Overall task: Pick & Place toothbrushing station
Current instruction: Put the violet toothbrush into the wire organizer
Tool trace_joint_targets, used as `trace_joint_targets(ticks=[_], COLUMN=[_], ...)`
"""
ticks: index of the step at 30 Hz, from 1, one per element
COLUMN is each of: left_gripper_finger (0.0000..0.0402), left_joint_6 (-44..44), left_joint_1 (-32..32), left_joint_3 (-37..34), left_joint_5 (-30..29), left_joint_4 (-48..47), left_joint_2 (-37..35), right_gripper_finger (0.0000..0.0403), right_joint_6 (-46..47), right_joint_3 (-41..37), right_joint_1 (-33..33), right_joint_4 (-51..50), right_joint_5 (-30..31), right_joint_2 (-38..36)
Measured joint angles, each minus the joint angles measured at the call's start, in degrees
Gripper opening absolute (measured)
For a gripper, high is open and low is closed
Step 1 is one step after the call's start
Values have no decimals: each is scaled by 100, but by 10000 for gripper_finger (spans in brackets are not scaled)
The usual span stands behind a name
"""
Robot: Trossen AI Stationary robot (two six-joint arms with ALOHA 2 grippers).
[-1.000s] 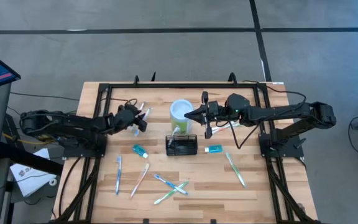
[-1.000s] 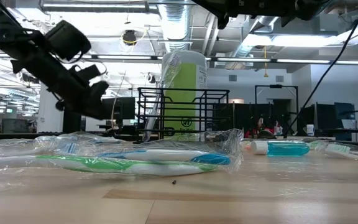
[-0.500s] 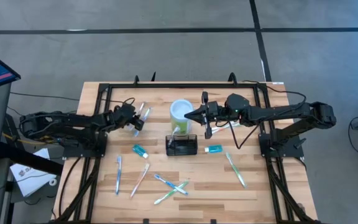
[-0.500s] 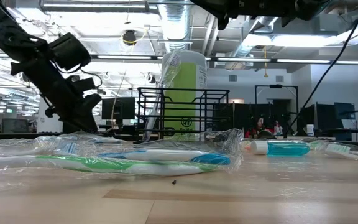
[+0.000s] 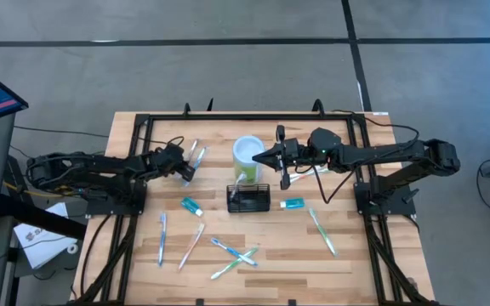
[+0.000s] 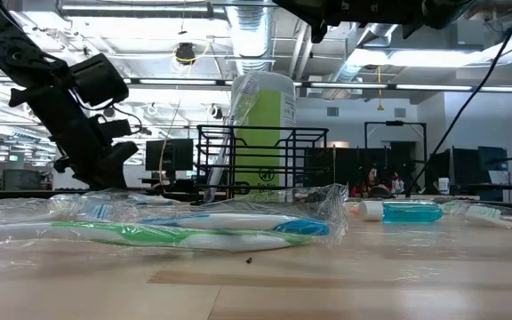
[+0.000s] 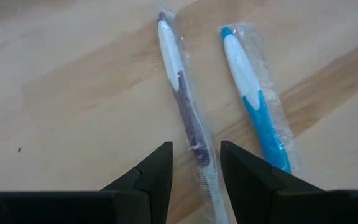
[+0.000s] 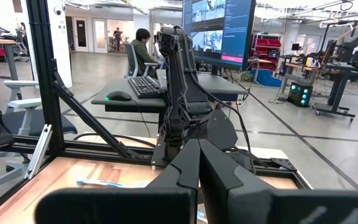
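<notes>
From above, the caddy (image 5: 248, 199) sits near the table's (image 5: 347, 263) centre, with the green cup (image 5: 247, 156) just beside it at 12 o'clock. The left gripper (image 5: 186, 166) is low at 10 o'clock from the caddy, over two wrapped toothbrushes. It has slid a little toward the table's left edge in the last second and settled down over them. The right gripper (image 5: 262, 158) hangs just beside the cup at 3 o'clock of it, unmoved, jaws together and empty. Other brushes lie scattered from 4 to 8 o'clock of the caddy, and two small tubes at 3 and 9 o'clock.

At table height, the caddy (image 6: 260, 160) stands upright behind a wrapped green brush (image 6: 185, 233), and the left arm has dropped lower than a second ago.

Through the left wrist camera, the jaws stand apart astride the purple brush (image 7: 182, 93), not yet closed on it; the blue brush (image 7: 253, 99) lies just beside.

Through the right wrist camera, the right jaws are pressed together, pointing level into the room.

My reading: the descent marks the start of a grasp on the purple brush, bound for the caddy, which seems to hold one already.
</notes>
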Motion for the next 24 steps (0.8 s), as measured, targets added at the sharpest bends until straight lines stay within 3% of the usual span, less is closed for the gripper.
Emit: trace_joint_targets(ticks=[15,24], left_gripper_finger=[126,93], left_joint_6=[-157,-176], left_joint_1=[0,0], left_joint_3=[0,11], left_joint_5=[384,383], left_joint_4=[-313,-491], left_joint_2=[0,-2], right_gripper_finger=[0,0], right_joint_6=[4,4], right_joint_3=[0,0], right_joint_1=[0,0], right_joint_4=[0,0], right_joint_5=[0,0], right_joint_2=[0,0])
